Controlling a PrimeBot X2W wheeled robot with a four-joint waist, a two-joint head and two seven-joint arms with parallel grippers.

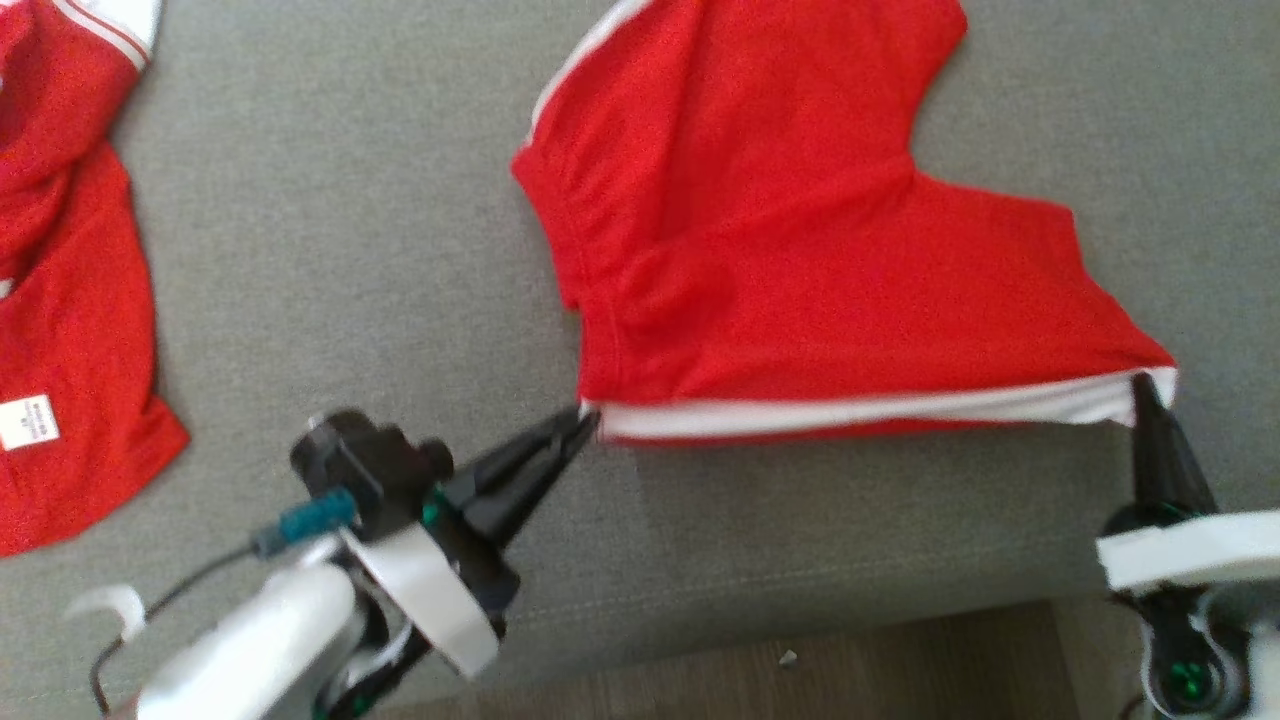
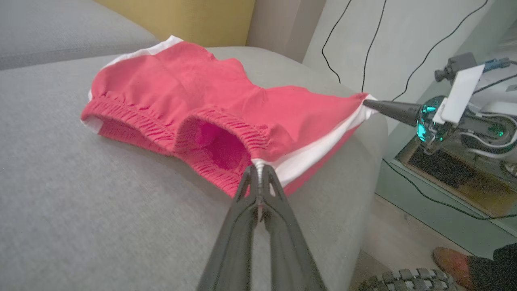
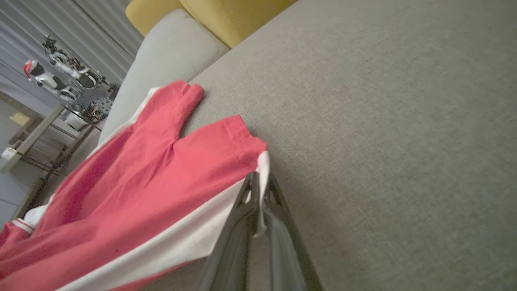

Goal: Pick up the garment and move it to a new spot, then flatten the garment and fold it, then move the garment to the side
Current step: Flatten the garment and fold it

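Note:
The garment (image 1: 790,240) is a pair of red shorts with white side stripes, spread on the grey sofa cushion (image 1: 330,250). Its elastic waistband faces left, its legs point right and up. My left gripper (image 1: 585,420) is shut on the waistband's near corner at the white stripe (image 2: 259,166). My right gripper (image 1: 1140,385) is shut on the leg hem's near corner (image 3: 260,178). The near edge with the white stripe (image 1: 860,412) is stretched taut between the two and slightly raised. The left wrist view shows the garment (image 2: 202,101) and the right gripper (image 2: 365,103) at its far corner.
A second red garment (image 1: 60,300) with a white label lies at the cushion's left edge. The cushion's front edge and wooden floor (image 1: 800,670) are close below my grippers. A yellow pillow (image 3: 226,16) is behind. Cables and a person's shoe (image 2: 452,258) are at the sofa's side.

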